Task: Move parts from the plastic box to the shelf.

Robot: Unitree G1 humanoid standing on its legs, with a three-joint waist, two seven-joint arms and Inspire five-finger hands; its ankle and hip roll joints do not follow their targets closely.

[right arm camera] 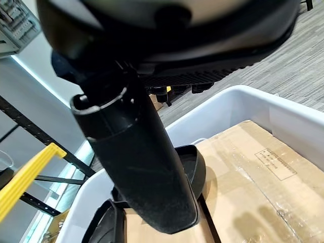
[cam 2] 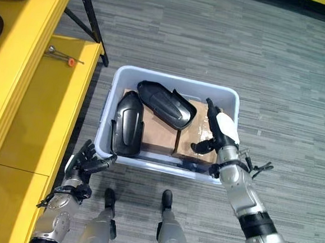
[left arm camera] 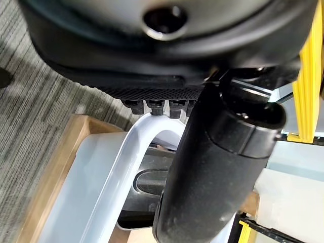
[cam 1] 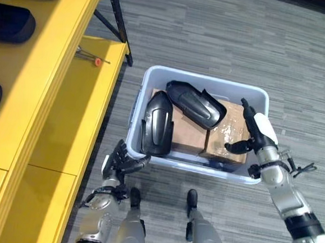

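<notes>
Your right hand, fingers spread and empty, hovers over the plastic box's right side, where a careless reach could knock the black parts.

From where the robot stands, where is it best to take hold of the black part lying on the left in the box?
Probably its near end: the left black part lies lengthwise with that end at the box rim, just beside the left robot hand, so come from the left.
</notes>
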